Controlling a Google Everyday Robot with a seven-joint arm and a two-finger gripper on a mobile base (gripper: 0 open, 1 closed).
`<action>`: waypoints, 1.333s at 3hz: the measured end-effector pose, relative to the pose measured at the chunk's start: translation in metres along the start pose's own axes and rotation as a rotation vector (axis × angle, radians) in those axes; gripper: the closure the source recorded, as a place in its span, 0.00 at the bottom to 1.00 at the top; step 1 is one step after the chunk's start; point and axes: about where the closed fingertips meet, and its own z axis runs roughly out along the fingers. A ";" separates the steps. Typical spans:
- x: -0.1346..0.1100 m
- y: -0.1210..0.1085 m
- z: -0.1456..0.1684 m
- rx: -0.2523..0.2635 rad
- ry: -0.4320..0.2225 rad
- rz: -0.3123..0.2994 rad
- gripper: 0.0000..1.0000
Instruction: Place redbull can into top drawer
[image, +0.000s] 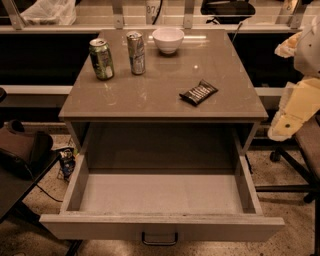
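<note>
My gripper (286, 125) hangs right of the table (150, 102), wide open. The redbull can (135, 52) stands at the back beside the green can (101, 59); I'd come in from the bowl (168, 39) side, grab mid-body, lower it into the open top drawer (160, 228).

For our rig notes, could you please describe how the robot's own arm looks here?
Only part of the arm shows, at the right edge: smooth rounded casing, pale cream-yellow, whiter above, with one small dark dot near its lower end. No cables or markings show. The pincer is partly in view.
</note>
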 end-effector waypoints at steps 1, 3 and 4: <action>-0.007 -0.023 0.008 0.069 -0.115 0.053 0.00; -0.057 -0.120 0.045 0.215 -0.521 0.165 0.00; -0.090 -0.150 0.061 0.273 -0.718 0.177 0.00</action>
